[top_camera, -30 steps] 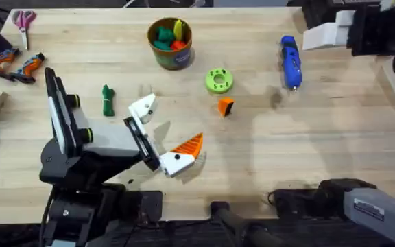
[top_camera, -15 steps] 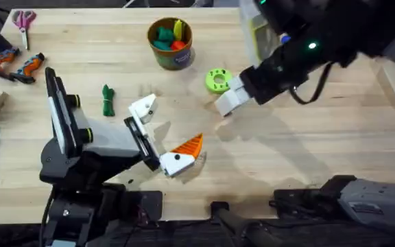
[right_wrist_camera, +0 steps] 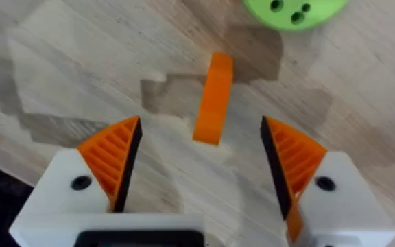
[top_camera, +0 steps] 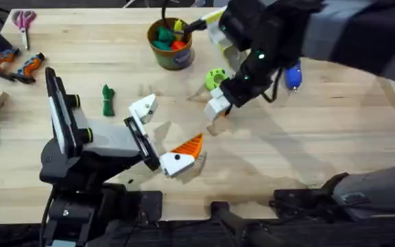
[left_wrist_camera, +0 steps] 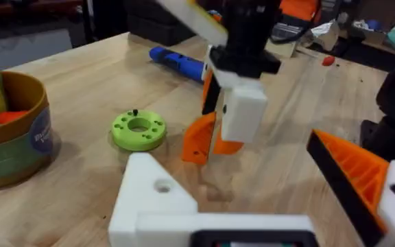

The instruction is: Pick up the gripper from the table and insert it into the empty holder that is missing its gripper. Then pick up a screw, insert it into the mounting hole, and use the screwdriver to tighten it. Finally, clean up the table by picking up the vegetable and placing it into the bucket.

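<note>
The right gripper [right_wrist_camera: 201,168], fingers spread, straddles the orange gripper wedge [right_wrist_camera: 213,98]; an off-centre close could tip it, while the left gripper [top_camera: 162,134] waits open.

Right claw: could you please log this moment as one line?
right claw open | above orange wedge | wedge on table, ungrasped | left claw idle
</note>
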Tool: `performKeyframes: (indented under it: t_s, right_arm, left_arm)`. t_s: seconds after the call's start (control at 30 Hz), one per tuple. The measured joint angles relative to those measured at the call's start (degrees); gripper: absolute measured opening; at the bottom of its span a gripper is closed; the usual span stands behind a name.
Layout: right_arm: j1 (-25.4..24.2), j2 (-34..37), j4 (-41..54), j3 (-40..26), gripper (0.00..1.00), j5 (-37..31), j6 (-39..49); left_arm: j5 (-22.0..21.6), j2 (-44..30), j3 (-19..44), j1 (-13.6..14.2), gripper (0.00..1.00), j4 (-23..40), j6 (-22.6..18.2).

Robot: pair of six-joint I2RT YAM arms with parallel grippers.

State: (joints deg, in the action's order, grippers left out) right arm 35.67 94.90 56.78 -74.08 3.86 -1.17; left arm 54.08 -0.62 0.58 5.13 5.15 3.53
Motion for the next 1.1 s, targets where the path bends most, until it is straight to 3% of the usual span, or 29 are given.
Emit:
performKeyframes:
  t_s: [0.27, 0.33, 0.4, 0.57, 0.6, 0.9, 1.1]
  right_arm:
    - [0.16, 3.23, -0.91, 0.0, 0.985, -0.01, 0.16]
    - [0.16, 3.21, -1.1, 0.0, 0.935, -0.02, 0.18]
    - [0.16, 3.21, -1.11, 0.0, 0.805, -0.03, 0.48]
    - [0.16, 3.21, -1.42, 0.0, 0.088, -0.17, 0.65]
    - [0.16, 3.21, -1.58, 0.0, 0.028, -0.16, 0.44]
    - [0.16, 3.08, 0.77, -0.71, 0.013, -0.17, 0.55]
    - [-0.98, 0.65, 6.59, -8.16, 0.013, -0.15, 0.55]
  left_arm:
    - [0.14, 0.0, 0.0, 0.0, 0.985, 0.02, 0.0]
    - [0.15, 0.0, 0.0, 0.0, 0.985, 0.02, 0.0]
    - [0.14, 0.0, 0.0, 0.0, 0.985, 0.02, 0.0]
    - [0.15, 0.0, 0.0, 0.0, 0.985, 0.02, 0.0]
    - [0.15, 0.0, 0.0, 0.0, 0.985, 0.02, 0.0]
    - [0.15, 0.0, 0.0, 0.0, 0.985, 0.02, 0.0]
    - [0.15, 0.0, 0.0, 0.0, 0.985, 0.02, 0.0]
